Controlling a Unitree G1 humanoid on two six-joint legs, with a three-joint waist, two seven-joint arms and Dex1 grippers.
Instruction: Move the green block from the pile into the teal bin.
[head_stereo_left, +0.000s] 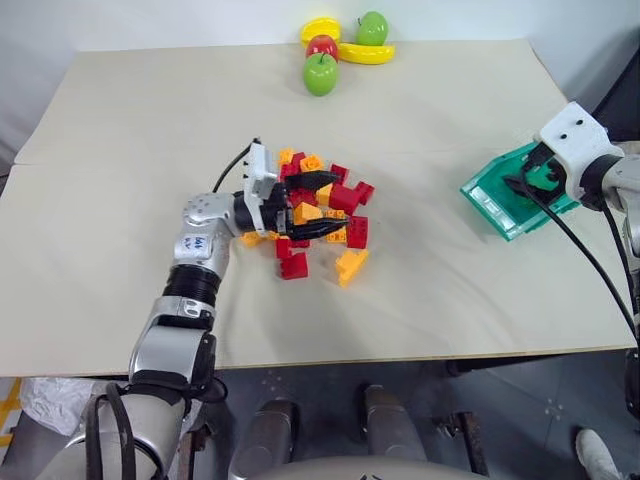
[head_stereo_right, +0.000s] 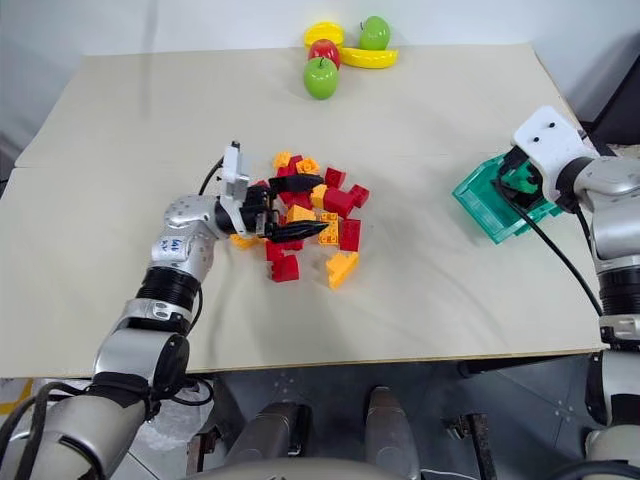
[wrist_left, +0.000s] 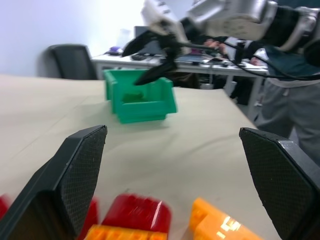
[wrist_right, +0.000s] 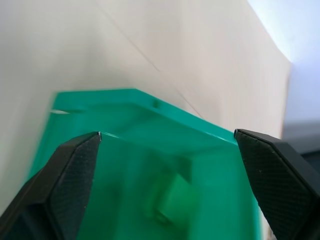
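The green block (wrist_right: 167, 200) is inside the teal bin (head_stereo_left: 492, 205), a blurred shape below my right gripper (wrist_right: 167, 135), whose fingers stand wide open with nothing between them. The bin sits near the table's right edge, and the left wrist view shows a dark green shape in the bin (wrist_left: 142, 107). The pile (head_stereo_left: 355, 232) of red and orange-yellow bricks lies mid-table. My left gripper (head_stereo_left: 338, 203) hovers over the pile, pointing right, open and empty. Bricks (wrist_left: 140, 215) show blurred beneath its fingers.
Two green apples (head_stereo_left: 321, 73), a red apple (head_stereo_left: 322, 45) and yellow bananas (head_stereo_left: 366, 53) lie at the table's far edge. The tan table (head_stereo_left: 150, 130) ends close behind the bin on the right. Bare tabletop lies between pile and bin.
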